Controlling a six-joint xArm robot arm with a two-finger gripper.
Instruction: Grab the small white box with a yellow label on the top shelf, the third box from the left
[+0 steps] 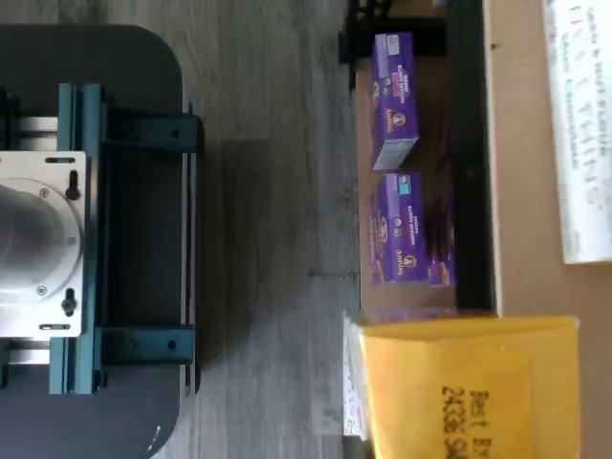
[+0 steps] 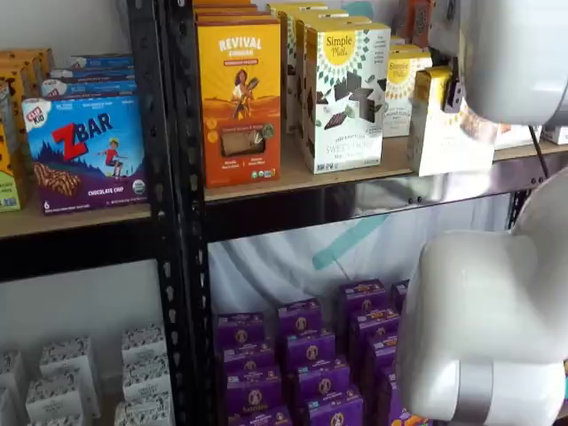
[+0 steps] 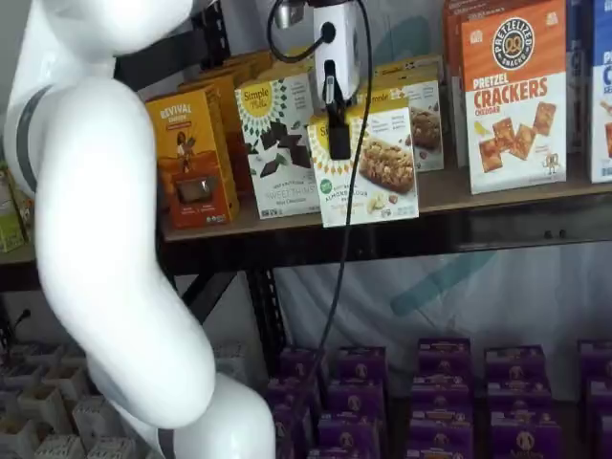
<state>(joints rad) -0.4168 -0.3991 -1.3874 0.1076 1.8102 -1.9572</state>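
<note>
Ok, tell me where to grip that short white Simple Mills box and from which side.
Probably from the front and above: the small white box stands upright at the top shelf edge, its top clear, so close across its front and back faces. The gripper hangs before it.

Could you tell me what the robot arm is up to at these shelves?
The white arm has its end effector at the small white box on the top shelf. The box looks pulled forward of its row, overhanging the front rail. A black finger lies over the box's front; whether the fingers are closed on it cannot be told. The tall Simple Mills box and the crackers box stand on either side. Purple boxes fill the shelf below.
</note>
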